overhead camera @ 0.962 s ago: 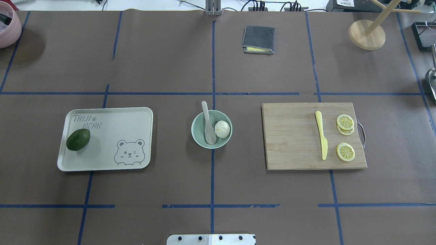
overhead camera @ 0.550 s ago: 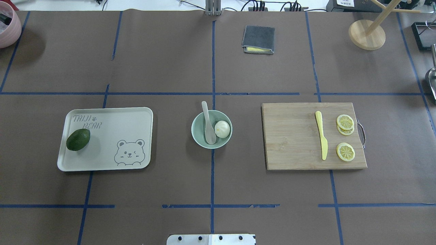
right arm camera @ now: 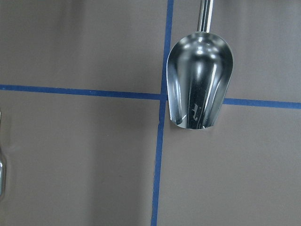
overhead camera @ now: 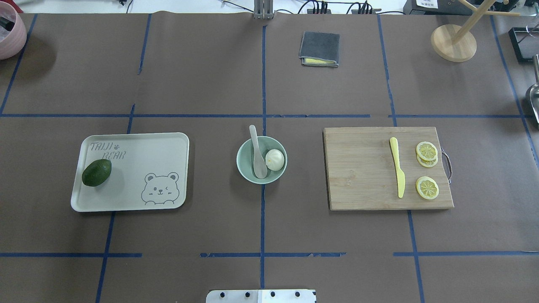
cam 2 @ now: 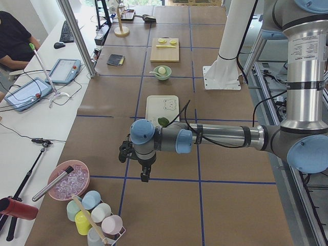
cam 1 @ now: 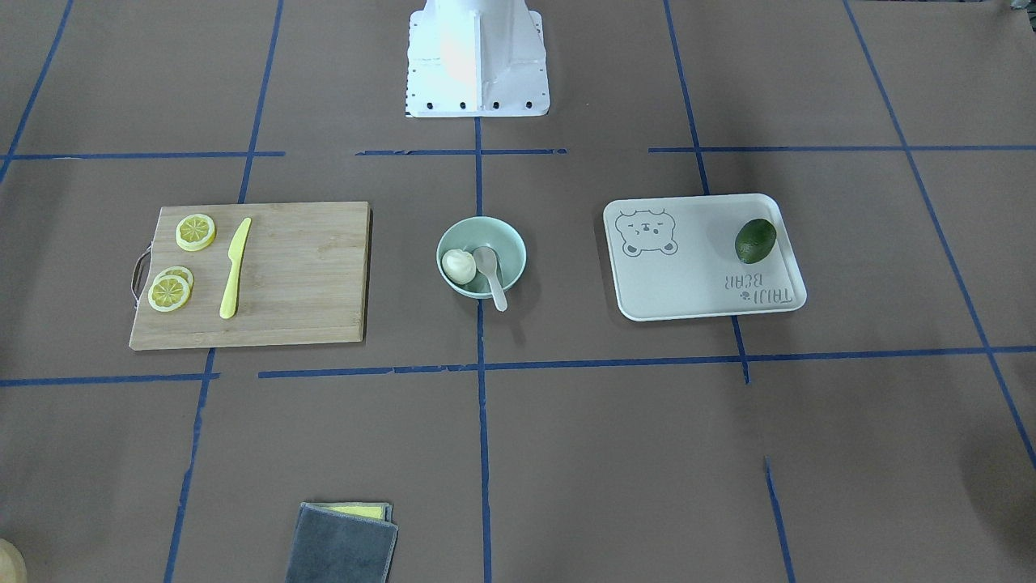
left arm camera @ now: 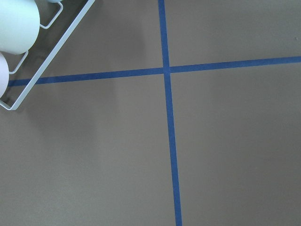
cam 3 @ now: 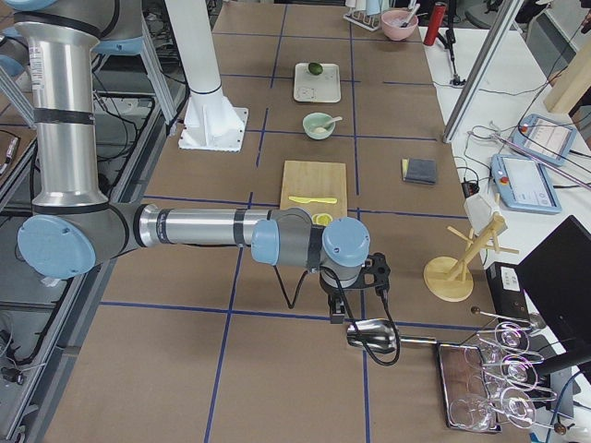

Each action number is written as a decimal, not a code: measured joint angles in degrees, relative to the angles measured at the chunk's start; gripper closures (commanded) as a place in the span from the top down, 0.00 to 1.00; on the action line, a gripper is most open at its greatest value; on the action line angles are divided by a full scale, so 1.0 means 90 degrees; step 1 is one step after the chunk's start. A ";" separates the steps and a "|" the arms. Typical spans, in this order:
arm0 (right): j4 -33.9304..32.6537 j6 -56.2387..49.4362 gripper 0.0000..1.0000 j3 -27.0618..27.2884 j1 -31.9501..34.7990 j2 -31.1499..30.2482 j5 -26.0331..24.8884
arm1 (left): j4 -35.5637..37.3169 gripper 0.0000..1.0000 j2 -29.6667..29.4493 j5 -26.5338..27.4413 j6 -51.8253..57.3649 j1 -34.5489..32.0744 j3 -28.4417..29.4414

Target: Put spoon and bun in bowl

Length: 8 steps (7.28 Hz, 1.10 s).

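Observation:
The pale mint-green bowl (overhead camera: 241, 163) stands at the table's middle; it also shows in the front view (cam 1: 511, 244). The cream spoon (overhead camera: 255, 147) lies in it, scoop down, with its handle over the far rim (cam 1: 495, 283). The white bun (overhead camera: 275, 160) sits in the bowl beside the spoon (cam 1: 456, 265). My left gripper (cam 2: 145, 175) hangs over bare table far off at the left end. My right gripper (cam 3: 340, 314) hangs at the right end by a metal scoop. Both show only in the side views, so I cannot tell if they are open or shut.
An off-white bear tray (overhead camera: 139, 143) holds an avocado (overhead camera: 96, 172). A wooden cutting board (overhead camera: 362, 168) carries a yellow knife (overhead camera: 397, 170) and lemon slices (overhead camera: 427, 187). A grey cloth (overhead camera: 319, 48) and wooden stand (overhead camera: 453, 42) sit at the far side. The metal scoop (right arm camera: 199, 87) lies under my right wrist.

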 measured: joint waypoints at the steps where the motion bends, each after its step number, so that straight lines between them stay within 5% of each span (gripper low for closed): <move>1: 0.0058 0.0045 1.00 -0.0020 0.0000 -0.0003 -0.0020 | 0.0001 1.00 -0.0004 0.0000 0.0000 0.0000 -0.0009; 8: 0.0104 0.0167 1.00 -0.0076 0.0000 0.0023 -0.0042 | 0.0002 1.00 -0.0003 0.0000 0.0000 -0.0010 -0.0018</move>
